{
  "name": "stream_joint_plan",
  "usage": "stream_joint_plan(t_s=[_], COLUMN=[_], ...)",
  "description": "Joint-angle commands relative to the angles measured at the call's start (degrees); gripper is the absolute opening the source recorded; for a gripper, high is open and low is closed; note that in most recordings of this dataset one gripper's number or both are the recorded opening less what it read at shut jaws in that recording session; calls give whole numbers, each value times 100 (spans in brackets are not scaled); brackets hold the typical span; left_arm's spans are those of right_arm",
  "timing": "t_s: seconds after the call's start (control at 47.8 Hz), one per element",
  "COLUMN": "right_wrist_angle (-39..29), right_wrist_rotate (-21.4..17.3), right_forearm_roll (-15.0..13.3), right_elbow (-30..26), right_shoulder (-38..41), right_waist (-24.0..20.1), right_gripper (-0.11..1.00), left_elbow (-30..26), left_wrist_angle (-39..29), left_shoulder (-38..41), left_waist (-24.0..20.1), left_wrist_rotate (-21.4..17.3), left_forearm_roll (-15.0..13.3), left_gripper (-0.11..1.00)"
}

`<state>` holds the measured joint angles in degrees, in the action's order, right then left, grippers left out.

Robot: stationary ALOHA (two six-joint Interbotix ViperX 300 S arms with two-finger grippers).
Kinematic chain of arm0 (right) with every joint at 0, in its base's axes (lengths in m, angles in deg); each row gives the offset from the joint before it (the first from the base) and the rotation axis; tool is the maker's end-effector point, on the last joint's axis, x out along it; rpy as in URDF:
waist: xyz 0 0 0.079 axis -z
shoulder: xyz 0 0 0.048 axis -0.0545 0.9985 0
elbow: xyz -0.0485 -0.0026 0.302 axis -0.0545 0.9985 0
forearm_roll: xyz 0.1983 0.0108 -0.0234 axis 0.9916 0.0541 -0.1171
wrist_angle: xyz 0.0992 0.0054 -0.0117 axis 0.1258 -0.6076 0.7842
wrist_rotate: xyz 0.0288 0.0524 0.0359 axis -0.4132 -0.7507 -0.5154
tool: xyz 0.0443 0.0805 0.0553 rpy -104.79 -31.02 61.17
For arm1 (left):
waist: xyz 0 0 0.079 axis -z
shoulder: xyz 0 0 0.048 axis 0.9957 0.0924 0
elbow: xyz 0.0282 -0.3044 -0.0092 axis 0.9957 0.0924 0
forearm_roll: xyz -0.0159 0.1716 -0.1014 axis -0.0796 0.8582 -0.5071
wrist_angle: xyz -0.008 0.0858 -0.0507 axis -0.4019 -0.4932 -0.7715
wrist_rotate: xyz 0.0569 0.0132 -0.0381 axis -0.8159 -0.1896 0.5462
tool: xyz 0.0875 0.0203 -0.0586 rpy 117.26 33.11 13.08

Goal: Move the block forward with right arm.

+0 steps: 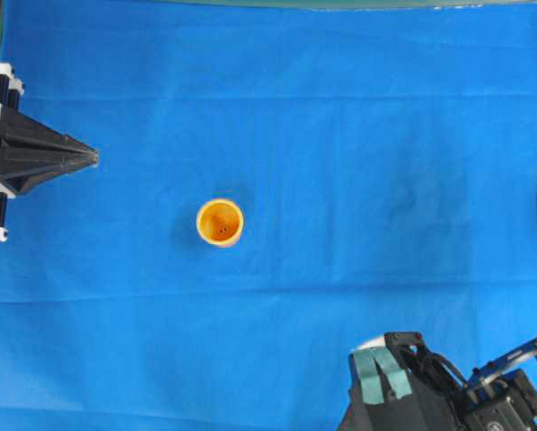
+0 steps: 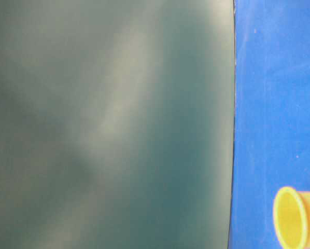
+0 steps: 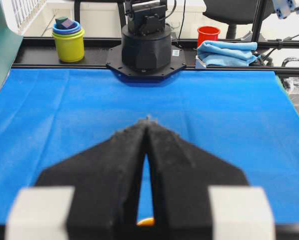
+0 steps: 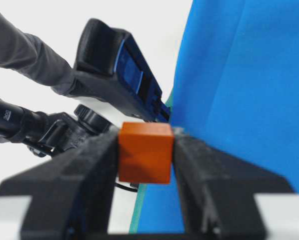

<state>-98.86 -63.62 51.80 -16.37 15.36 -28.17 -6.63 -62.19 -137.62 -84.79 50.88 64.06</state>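
**Block clamped in right gripper, near table edge**

Overhead: right gripper [image 1: 382, 377] low at bottom right, teal tape showing; left gripper [image 1: 91, 158] at left, tips together. Yellow-orange cup [image 1: 220, 222] upright mid-cloth [image 1: 340, 135].

Table-level: cup on its side in frame, blue cloth behind.

Left wrist: fingers closed to a point.

Right wrist: orange block [image 4: 145, 152] squeezed between both fingers, off the cloth's edge.

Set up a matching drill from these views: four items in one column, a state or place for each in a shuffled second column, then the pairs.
Items
1. block
2. cup
3. left gripper
4. blue cloth

States
A. jaws shut, holding nothing
B. covers the table
C. clamped between the right gripper jaws
D. stands open side up, mid-table

Pairs: 1-C, 2-D, 3-A, 4-B
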Motion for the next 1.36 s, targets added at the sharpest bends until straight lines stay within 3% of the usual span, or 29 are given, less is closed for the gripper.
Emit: stream_joint_plan(t_s=[0.0,1.338], right_wrist_angle=[35,545], right_wrist_rotate=[0,-35], right_forearm_roll=[-18,70], right_elbow=[-149,-158], right_shoulder=[-70,-70], right_waist=[-26,-26], right_gripper=[41,41], left_elbow=[-202,-202], left_wrist_angle=[53,53], left_shoulder=[26,26], left_waist=[0,0], left_wrist_rotate=[9,9], left_forearm_roll=[18,18], left_gripper=[1,1])
